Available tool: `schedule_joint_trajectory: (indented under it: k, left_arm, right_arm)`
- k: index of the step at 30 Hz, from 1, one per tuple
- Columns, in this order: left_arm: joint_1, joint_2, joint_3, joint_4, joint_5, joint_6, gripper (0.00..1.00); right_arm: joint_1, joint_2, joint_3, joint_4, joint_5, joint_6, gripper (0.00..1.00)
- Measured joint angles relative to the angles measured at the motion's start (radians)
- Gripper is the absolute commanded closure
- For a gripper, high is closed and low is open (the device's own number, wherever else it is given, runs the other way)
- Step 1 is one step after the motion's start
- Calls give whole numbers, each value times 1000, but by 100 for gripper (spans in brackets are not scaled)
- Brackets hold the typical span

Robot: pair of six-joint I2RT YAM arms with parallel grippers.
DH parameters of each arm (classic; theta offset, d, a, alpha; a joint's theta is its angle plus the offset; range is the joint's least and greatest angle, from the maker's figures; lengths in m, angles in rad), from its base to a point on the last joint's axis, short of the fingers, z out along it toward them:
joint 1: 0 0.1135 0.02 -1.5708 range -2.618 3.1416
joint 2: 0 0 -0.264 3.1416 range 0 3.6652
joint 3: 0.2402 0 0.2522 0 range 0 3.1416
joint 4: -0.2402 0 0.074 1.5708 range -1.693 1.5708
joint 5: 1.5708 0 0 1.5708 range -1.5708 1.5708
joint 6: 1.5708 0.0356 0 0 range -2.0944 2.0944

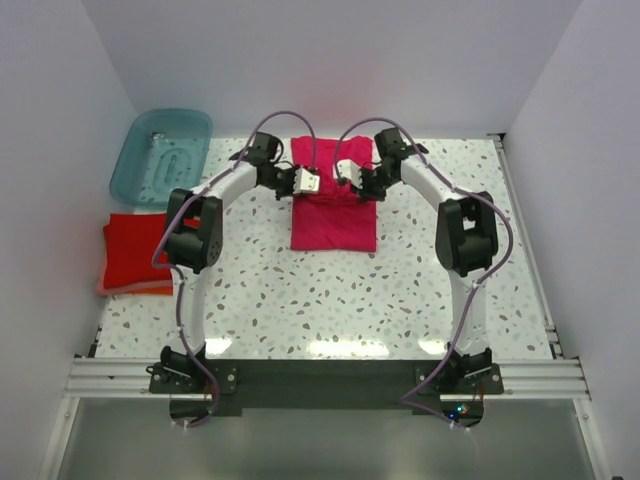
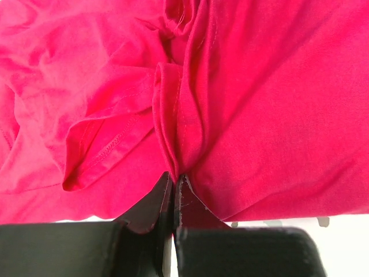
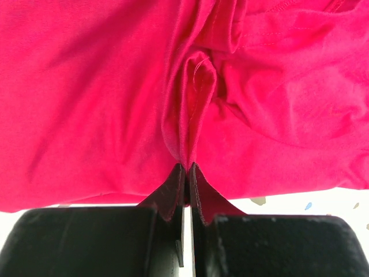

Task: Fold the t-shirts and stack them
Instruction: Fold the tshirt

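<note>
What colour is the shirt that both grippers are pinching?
The t-shirt is magenta-pink, shown best in the left wrist view.

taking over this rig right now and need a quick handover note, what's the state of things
Left gripper: shut on a pinched fold of the pink shirt, at its left edge.
Right gripper: shut on the same shirt, at its right edge.
The pink shirt lies mid-table as a narrow rectangle. By the look of it, it is only partly folded.
The red shirt sits folded on an orange shirt at the table's left edge, in front of the teal tub.
Done: that two-shirt stack.
Left: finish folding the pink shirt, then set it on the stack.
</note>
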Motion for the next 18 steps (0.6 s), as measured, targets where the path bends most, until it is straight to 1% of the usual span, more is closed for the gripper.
schedule_joint_trajectory:
  k: [6, 16, 18]
  left_arm:
    - [0, 22, 5, 26, -2, -2, 100]
    - [0, 27, 5, 96, -4, -8, 100]
    - [0, 31, 7, 111, -6, -13, 89]
  right_arm:
    - [-3, 40, 33, 0, 12, 0, 100]
    - [-14, 40, 33, 15, 35, 1, 100]
    - [-16, 40, 33, 26, 46, 4, 100]
